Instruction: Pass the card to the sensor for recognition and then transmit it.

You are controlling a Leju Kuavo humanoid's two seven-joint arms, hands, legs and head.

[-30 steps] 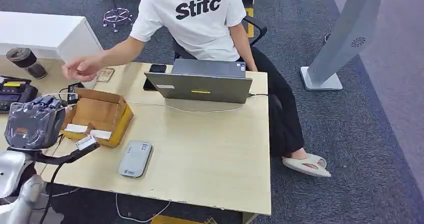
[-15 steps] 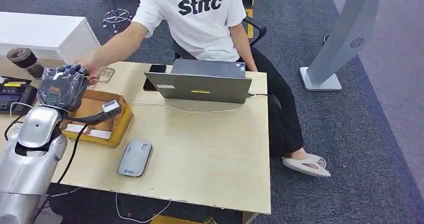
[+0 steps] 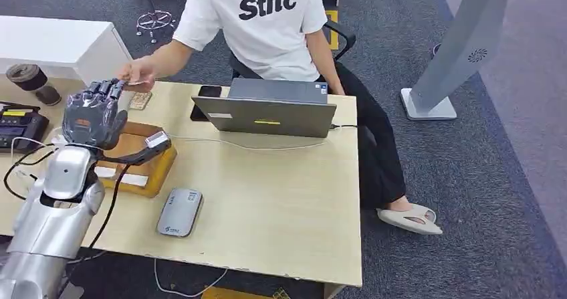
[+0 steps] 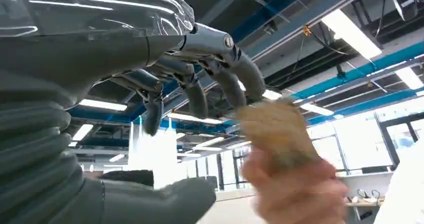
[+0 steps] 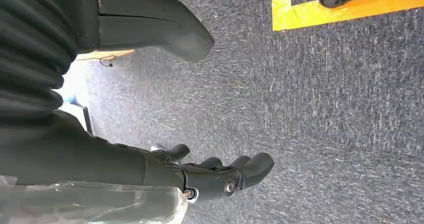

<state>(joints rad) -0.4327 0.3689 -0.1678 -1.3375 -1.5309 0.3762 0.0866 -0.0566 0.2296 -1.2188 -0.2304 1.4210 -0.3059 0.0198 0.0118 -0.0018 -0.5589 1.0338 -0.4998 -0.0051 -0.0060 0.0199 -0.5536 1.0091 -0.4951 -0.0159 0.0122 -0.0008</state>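
My left hand [image 3: 93, 115] is raised above the cardboard box [image 3: 137, 158], palm turned away from me, fingers apart and pointing up. In the left wrist view its fingers [image 4: 220, 78] and thumb stand spread with nothing between them. A person's hand [image 3: 137, 71] holds a tan card [image 4: 277, 129] right at my fingertips; the card is blurred and I cannot tell if it touches them. The grey card sensor [image 3: 180, 212] lies flat near the table's front edge. My right hand [image 5: 220, 176] hangs over the carpet, fingers loosely apart, holding nothing.
A seated person in a white shirt [image 3: 267, 18] faces me across the table [image 3: 281, 205]. A grey laptop [image 3: 267, 108] with a cable, a phone [image 3: 204, 102] and another card [image 3: 140, 100] lie at the far side. A black device [image 3: 20, 122] and a cup [image 3: 30, 81] sit left.
My left arm has moved forward and right from beside the box to above it, hand now opened. The person's hand has reached to my fingertips and taken a card from them.
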